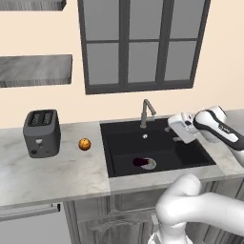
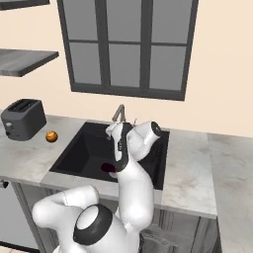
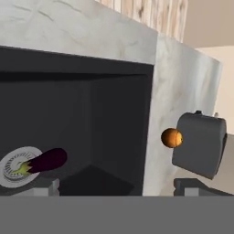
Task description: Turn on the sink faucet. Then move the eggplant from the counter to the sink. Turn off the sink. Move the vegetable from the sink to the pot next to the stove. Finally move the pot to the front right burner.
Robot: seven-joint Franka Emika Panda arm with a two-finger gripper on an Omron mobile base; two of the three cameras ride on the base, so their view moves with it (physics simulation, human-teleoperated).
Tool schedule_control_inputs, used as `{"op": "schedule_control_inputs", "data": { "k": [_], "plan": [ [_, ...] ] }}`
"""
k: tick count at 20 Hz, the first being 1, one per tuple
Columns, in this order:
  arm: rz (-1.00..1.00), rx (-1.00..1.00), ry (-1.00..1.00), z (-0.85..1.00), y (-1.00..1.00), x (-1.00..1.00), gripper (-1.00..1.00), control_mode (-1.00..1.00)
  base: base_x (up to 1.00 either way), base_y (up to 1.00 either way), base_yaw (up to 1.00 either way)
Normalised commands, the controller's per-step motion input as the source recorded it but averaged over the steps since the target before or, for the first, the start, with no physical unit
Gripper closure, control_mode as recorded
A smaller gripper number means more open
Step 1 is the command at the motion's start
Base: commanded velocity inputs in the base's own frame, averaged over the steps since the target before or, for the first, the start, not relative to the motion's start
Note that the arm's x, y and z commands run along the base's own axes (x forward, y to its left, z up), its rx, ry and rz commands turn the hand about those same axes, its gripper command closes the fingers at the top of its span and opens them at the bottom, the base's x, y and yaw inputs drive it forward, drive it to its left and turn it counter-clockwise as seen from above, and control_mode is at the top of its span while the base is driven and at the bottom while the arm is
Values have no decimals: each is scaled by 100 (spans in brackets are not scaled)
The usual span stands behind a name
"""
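Since the eggplant [image 1: 140, 162] is lying on the drain [image 3: 17, 167] in the black sink [image 1: 123, 151], it's probably light, glossy and slippery — I'd grab it across its fat middle. The gripper [image 1: 177, 129] hangs near the faucet [image 1: 146, 112], jaws wide, holding nothing.

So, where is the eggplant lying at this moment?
The eggplant lies at the bottom of the black sink, partly over the round silver drain, in front of the faucet.
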Motion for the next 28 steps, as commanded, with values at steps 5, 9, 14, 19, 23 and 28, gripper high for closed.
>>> {"op": "schedule_control_inputs", "data": {
  "k": [5, 9, 14, 19, 23, 28],
  "plan": [
    [-3, -6, 0, 0, 21, -11, -100, -100, 0, 0, 0],
    [-5, -17, 0, 0, 42, -14, -100, -100, 0, 0, 0],
    [-6, -20, 4, -2, 46, -4, -100, -100, 0, 0, 0],
    [-7, -17, 5, -14, 47, 0, -100, -100, 0, 0, 0],
    [-14, -9, 3, -32, 23, 0, -100, -100, 0, 0, 0],
    [-24, -4, 13, -36, 4, 0, -100, -100, 0, 0, 0]
  ]
}}
